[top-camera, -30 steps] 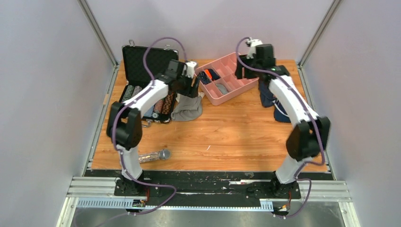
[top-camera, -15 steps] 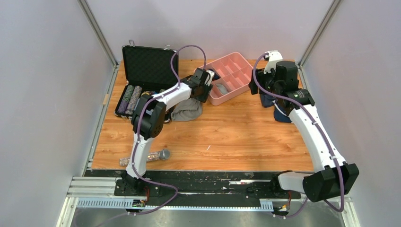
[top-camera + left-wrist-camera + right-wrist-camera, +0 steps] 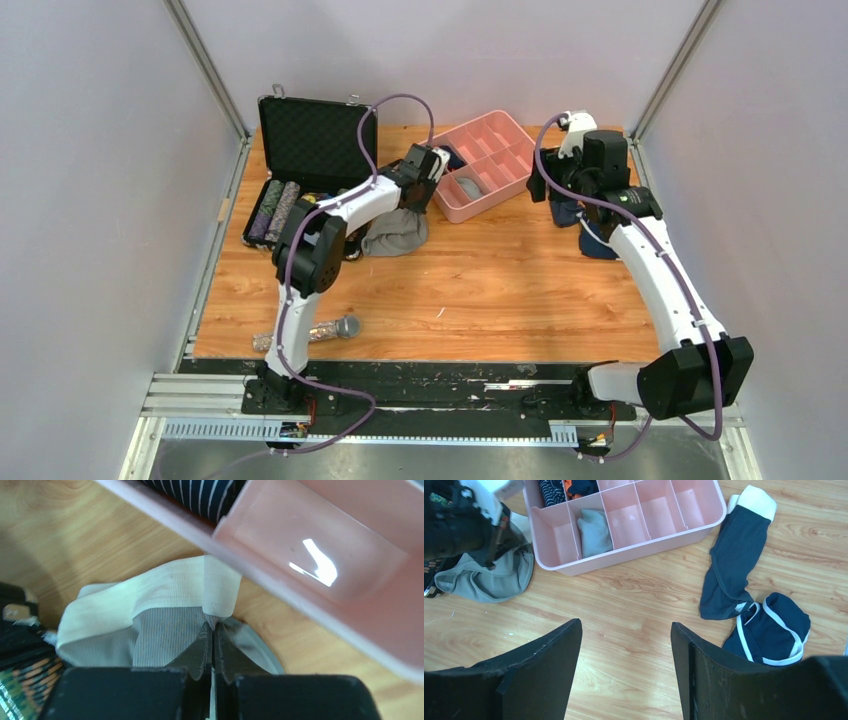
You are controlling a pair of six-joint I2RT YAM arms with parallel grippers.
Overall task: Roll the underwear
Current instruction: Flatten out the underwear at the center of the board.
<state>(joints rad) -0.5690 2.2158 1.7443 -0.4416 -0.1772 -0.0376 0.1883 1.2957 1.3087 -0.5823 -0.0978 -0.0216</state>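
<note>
While left end effector (image 3: 210, 630) pinches underwear (image 3: 159, 641), cream band (image 3: 165, 586) ahead

Ribbed matt cloth underwear (image 3: 155, 635), glossy smooth plastic tray (image 3: 320, 570) (table (image 3: 65, 535) wood-grained).

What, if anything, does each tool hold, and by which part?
The left tool appears to pinch the underwear by its gray cloth just under the cream band, beside the pink tray. The right tool is open and holds nothing.
</note>
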